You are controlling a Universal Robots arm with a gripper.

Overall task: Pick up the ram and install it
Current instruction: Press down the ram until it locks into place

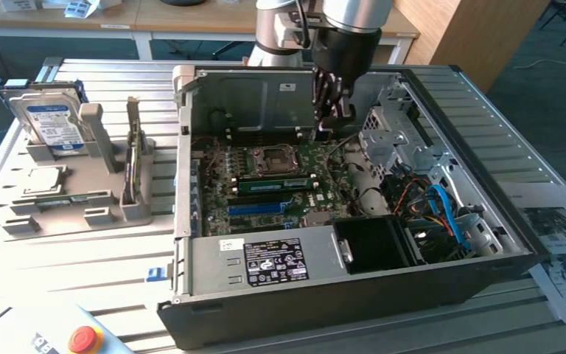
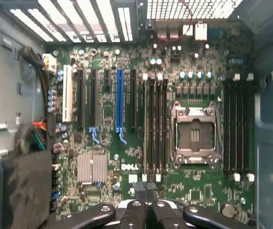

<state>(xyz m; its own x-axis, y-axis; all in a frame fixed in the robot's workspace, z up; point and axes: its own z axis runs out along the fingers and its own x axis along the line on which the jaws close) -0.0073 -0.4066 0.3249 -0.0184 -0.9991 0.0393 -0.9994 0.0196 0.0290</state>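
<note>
A red button (image 1: 85, 338) is sitting at the near left corner of the counter (image 1: 86, 273). Beyond it, a grey holder (image 1: 77, 199) is carrying a processor chip (image 1: 45, 180), a hard drive (image 1: 52, 125) standing upright, and the ram (image 1: 133, 151) sitting low at the exterior view's near side of the chip. To the right, an open computer case (image 1: 362, 243) is lying on the counter. The tool (image 1: 332, 110) is hanging closed and empty over the motherboard (image 2: 107, 119), near the far wall
</note>
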